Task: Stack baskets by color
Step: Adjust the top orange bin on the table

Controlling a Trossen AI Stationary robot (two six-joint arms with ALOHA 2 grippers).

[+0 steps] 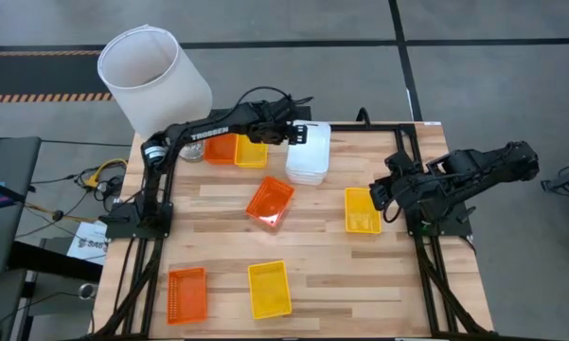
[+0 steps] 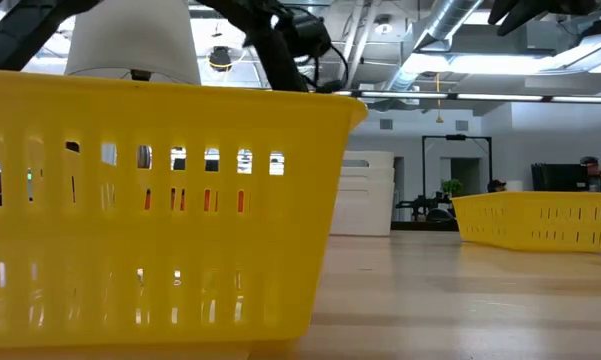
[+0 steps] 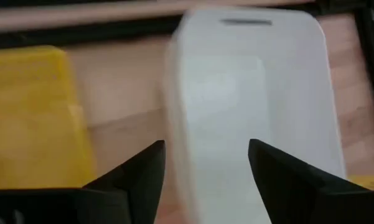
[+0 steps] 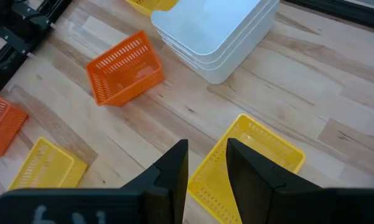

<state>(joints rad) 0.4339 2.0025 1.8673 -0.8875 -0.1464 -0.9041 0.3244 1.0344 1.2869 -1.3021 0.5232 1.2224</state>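
Observation:
A stack of white baskets (image 1: 308, 156) stands near the table's far edge. My left gripper (image 3: 206, 165) hovers open just above it, its fingers on either side of the top basket's left edge without touching. An orange basket (image 1: 221, 149) and a yellow basket (image 1: 251, 152) sit side by side left of the stack. Another orange basket (image 4: 124, 68) sits upright at an angle at mid-table. At the right, my right gripper (image 4: 207, 165) waits above a yellow basket (image 1: 362, 210), a narrow gap between its fingers and nothing in it.
An orange basket (image 1: 186, 294) and a yellow basket (image 1: 269, 289) lie near the front edge. A big white lampshade (image 1: 151, 80) stands off the far left corner. Bare wood shows between the mid-table baskets and the front pair.

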